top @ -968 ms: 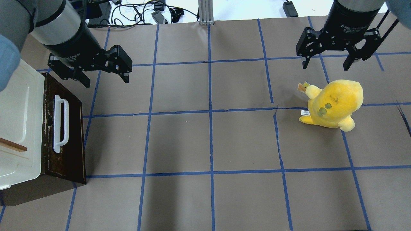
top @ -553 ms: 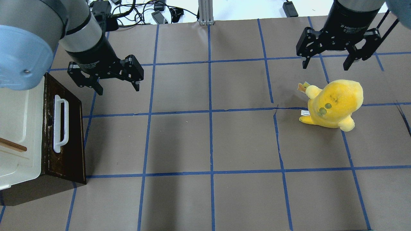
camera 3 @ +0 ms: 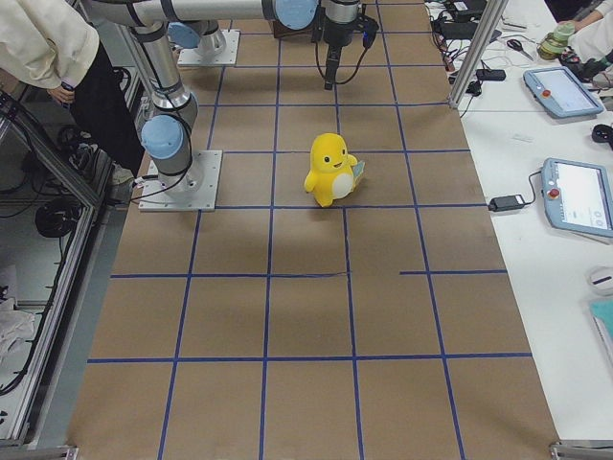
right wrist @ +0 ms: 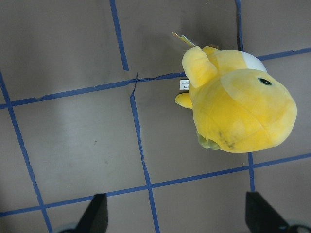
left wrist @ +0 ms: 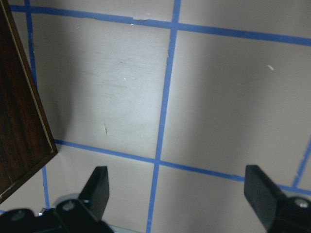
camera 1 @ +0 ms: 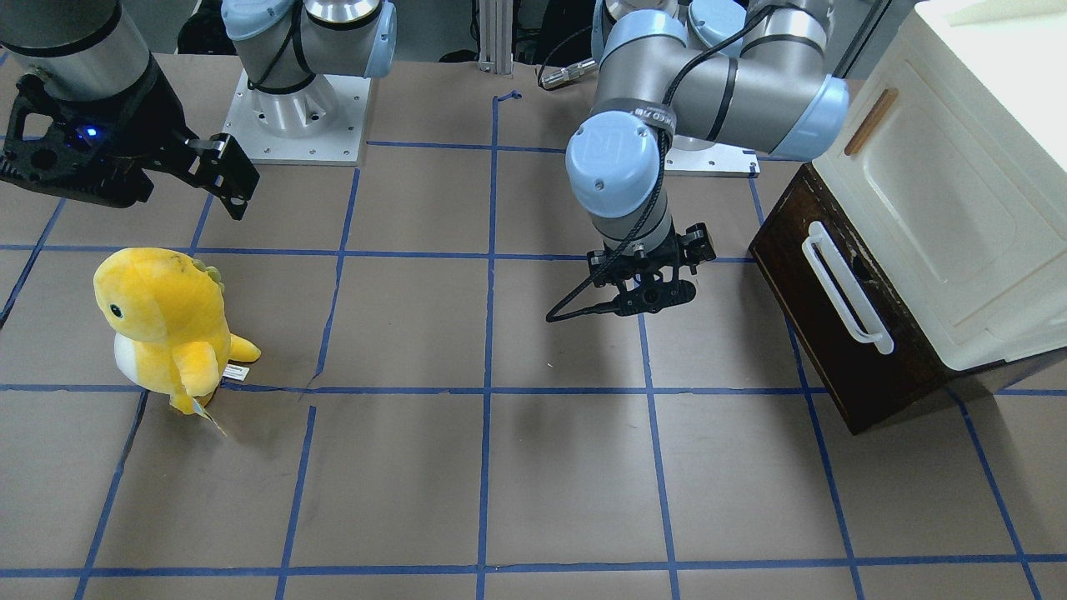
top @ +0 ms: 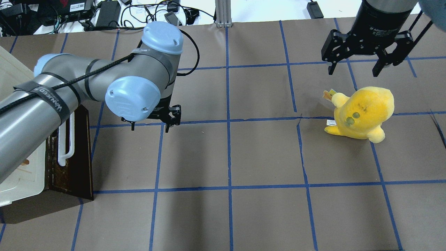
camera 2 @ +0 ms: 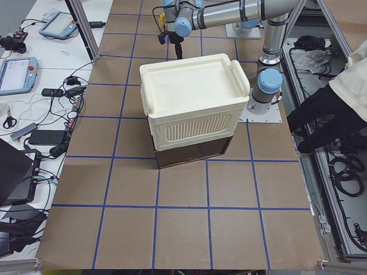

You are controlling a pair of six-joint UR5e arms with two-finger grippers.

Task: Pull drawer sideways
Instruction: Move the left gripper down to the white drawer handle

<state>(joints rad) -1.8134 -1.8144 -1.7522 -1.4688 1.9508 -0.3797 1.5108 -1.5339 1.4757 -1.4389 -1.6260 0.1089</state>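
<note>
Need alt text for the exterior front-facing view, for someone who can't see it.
The left gripper hangs open over the taped brown table, apart from the dark brown drawer with its white bar handle, under a cream cabinet at the view's right. At the view's left, a yellow plush dinosaur stands near the open right gripper.

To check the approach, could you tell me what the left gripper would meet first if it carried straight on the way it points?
Most likely the table: the left gripper points down, open, with the drawer off to one side.
</note>
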